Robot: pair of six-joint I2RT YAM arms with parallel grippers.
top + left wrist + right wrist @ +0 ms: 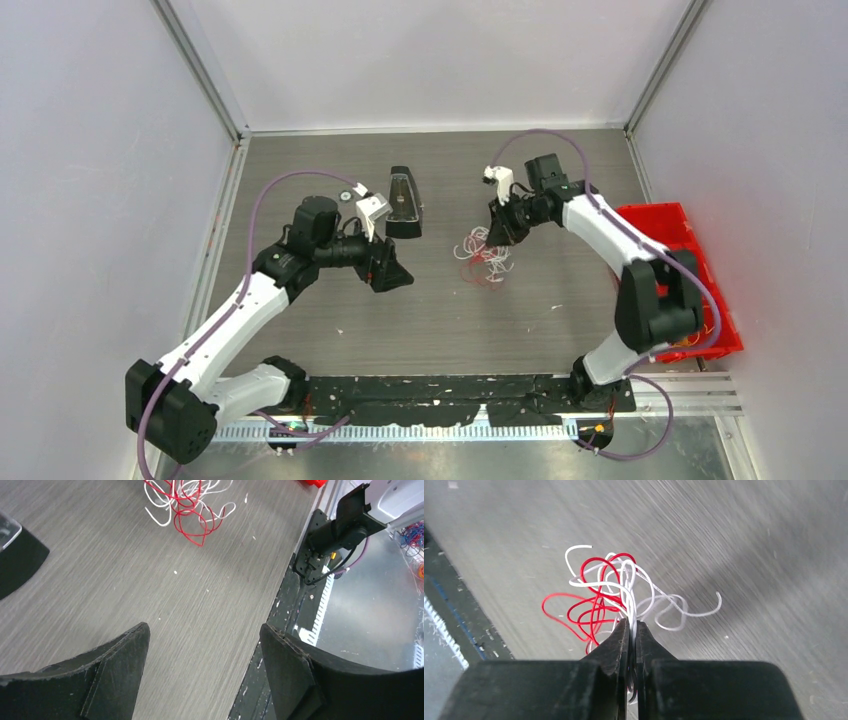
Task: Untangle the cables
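We are pinching the cables [614,595] with our right gripper [632,625], its jaws closed tight on a few white strands at the top of the red-and-white tangle. The tangle is sitting near the middle of the desk [440,320], at about three o'clock from our left gripper [205,635], which is hovering wide open and empty. We are judging these wires thin, very light and springy, so they may slip from a loose pinch or drag the whole knot along. A free red loop at the tangle's six o'clock is looking like the best second hold. The grey wood-grain top is looking smooth, with white walls closing it in, a red bin [690,260] at the tangle's three o'clock and a black stand [403,200] at its ten o'clock
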